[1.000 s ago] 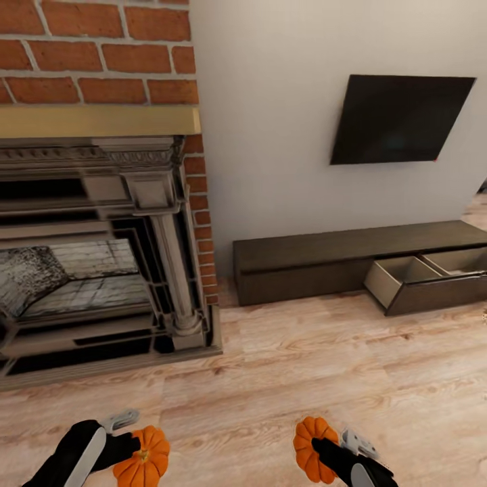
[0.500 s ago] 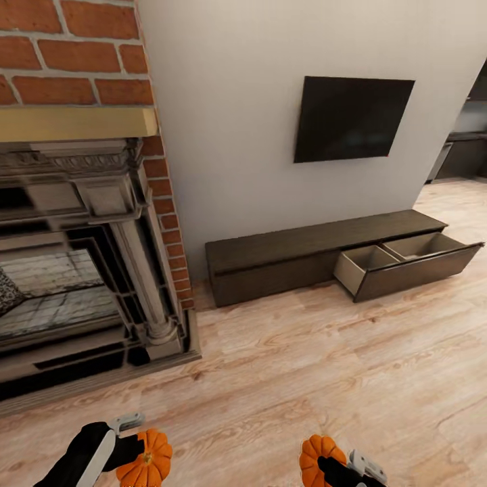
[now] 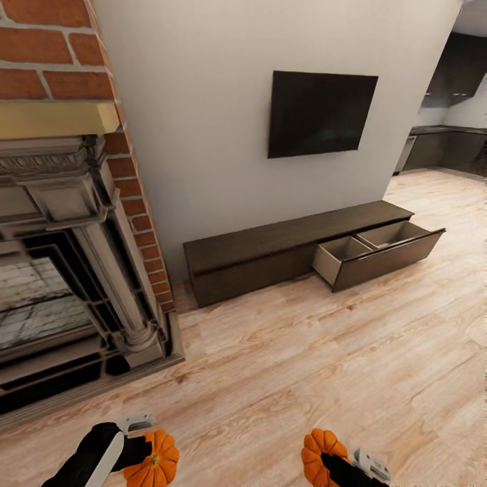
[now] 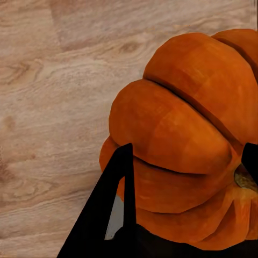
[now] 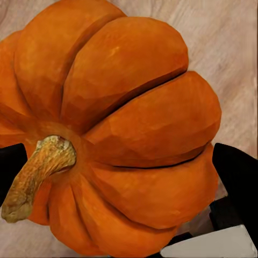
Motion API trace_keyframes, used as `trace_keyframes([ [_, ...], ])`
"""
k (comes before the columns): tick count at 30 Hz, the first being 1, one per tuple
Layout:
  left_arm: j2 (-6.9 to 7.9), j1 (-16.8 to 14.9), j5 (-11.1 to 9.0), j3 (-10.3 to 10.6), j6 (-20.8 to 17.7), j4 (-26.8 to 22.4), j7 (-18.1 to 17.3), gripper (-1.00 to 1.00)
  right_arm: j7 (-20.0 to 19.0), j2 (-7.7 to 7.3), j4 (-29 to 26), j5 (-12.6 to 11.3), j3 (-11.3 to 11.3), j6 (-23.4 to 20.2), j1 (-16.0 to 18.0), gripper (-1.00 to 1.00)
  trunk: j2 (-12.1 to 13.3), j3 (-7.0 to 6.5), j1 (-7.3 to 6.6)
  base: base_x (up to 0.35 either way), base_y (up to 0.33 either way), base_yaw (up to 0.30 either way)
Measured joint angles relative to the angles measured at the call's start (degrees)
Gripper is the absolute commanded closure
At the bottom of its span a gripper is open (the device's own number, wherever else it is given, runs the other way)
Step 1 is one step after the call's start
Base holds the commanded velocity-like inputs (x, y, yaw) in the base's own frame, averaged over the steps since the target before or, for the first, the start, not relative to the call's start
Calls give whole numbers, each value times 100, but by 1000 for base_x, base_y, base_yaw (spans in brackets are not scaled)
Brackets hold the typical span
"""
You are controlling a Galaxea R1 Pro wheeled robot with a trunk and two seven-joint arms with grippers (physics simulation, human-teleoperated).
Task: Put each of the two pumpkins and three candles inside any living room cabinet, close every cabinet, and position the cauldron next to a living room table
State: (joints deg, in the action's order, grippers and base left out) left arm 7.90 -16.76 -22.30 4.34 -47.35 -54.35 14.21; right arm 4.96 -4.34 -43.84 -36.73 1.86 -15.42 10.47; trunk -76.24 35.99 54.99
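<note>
Both pumpkins are deep orange with darker ribbed grooves: the left pumpkin point(image 3: 154, 461) in the black left gripper point(image 3: 138, 452), the right pumpkin point(image 3: 319, 455) in the black right gripper point(image 3: 331, 463), its stem point(image 5: 35, 174) ochre-tan. The cabinet point(image 3: 297, 247) is dark brown, its open drawer point(image 3: 375, 249) pale beige inside. Left of the cabinet, the fireplace point(image 3: 74, 284) is red brick with grey stonework and a yellowish mantel. Above the cabinet hangs a black TV point(image 3: 319, 113) on an off-white wall. The floor point(image 3: 325, 365) is light grained wood.

Matt ribbed pumpkins point(image 3: 154, 461); dark wood cabinet point(image 3: 270, 253); pale wood floor point(image 3: 304, 365).
</note>
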Motion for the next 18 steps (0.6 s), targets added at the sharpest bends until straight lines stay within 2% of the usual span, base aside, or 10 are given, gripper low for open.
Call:
trace_keyframes([
  [1, 1, 0, 6, 185, 71, 7, 2, 100, -12, -38, 72, -7, -5, 91, -1, 100, 0, 8, 0, 101, 0, -185],
  [5, 1, -1, 24, 474, 302, 26, 3, 100, -20, -77, 332, -33, -20, 265, -3, 100, 0, 37, 0, 145, 0, -199],
  [9, 1, -1, 29, 594, 394, 39, 4, 100, -18, -78, 491, -41, -142, 416, -1, 100, 0, 63, 0, 238, 0, -226],
  [15, -1, -1, 43, 637, 422, 47, 8, 100, -13, -78, 658, -43, -449, 469, -2, 100, 0, 82, 0, 308, 0, -247],
  [18, -5, -2, 106, 642, 424, 53, 13, 100, -15, -77, 680, -37, -520, 530, -1, 100, 0, 86, 0, 322, -26, -89],
])
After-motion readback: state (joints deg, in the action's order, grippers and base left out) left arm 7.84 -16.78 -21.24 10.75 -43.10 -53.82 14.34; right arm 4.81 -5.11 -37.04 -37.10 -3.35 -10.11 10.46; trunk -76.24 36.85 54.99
